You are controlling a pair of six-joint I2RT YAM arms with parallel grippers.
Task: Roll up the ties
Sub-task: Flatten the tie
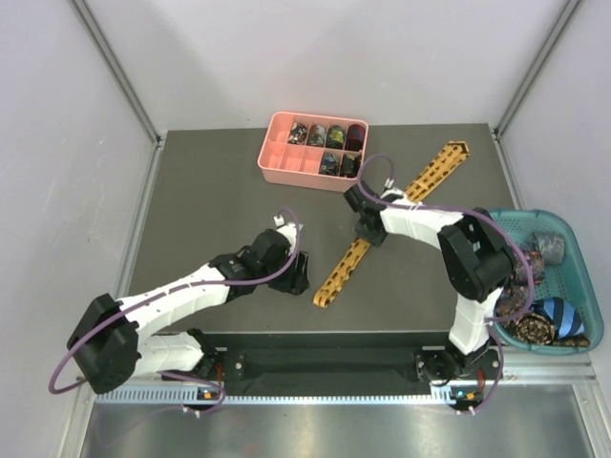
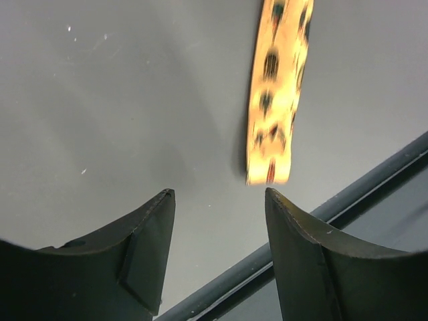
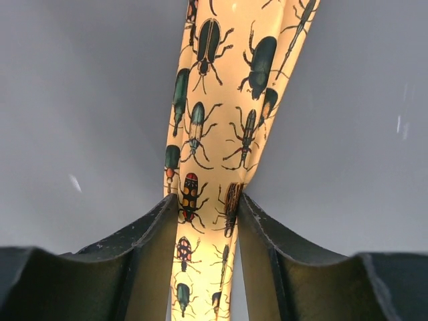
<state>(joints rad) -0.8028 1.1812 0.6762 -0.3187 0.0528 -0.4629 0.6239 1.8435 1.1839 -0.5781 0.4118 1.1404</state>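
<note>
The tie [image 3: 221,100] I saw was pale golden-yellow, printed with dark green and teal beetles, one marked red and orange. My table [image 1: 210,191] was dark grey, the tray [image 1: 282,158] pink, the basket [image 1: 580,267] teal, my right claw [image 3: 208,208] black.
</note>
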